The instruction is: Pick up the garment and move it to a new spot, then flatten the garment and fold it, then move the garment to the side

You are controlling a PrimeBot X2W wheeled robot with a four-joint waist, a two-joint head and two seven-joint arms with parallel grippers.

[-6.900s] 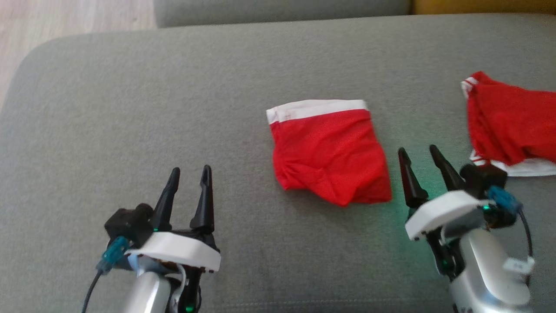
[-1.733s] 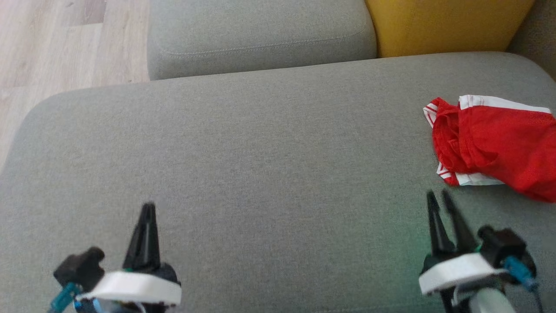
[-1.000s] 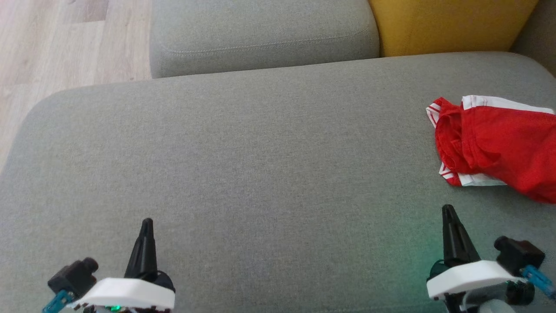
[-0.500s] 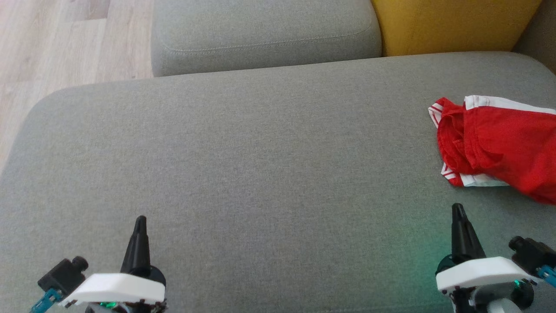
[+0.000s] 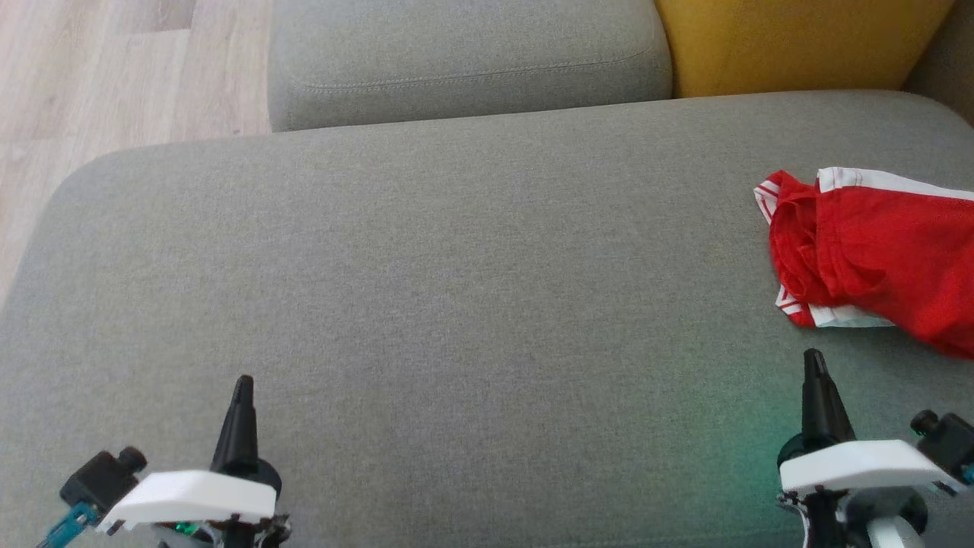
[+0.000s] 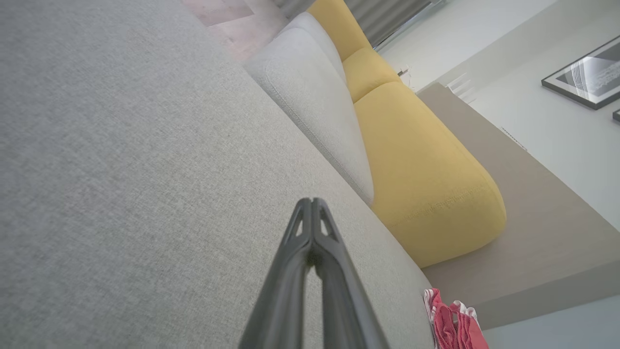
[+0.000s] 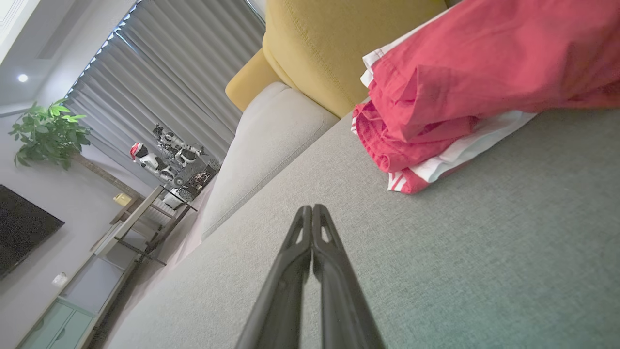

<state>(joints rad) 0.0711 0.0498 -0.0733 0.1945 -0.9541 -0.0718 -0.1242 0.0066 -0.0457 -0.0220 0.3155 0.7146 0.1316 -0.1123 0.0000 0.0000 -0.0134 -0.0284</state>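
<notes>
Red garments with white bands (image 5: 875, 262) lie piled at the right edge of the grey sofa seat (image 5: 456, 289); the wrist views show them too (image 7: 460, 82) (image 6: 453, 322). My left gripper (image 5: 242, 384) rests low at the front left, shut, with nothing held (image 6: 312, 203). At the front right sits my right gripper (image 5: 814, 359), also shut and empty (image 7: 312, 209), a short way in front of the red pile and apart from it.
A grey back cushion (image 5: 464, 53) and a yellow cushion (image 5: 799, 38) stand behind the seat. Wooden floor (image 5: 91, 84) lies past the seat's left rounded edge. A plant (image 7: 48, 135), a shelf and curtains show in the room beyond.
Since 6.9 s ago the folded red garment left the middle and lies on the pile at the right; both grippers have shut. Lately both grippers moved slightly apart.
</notes>
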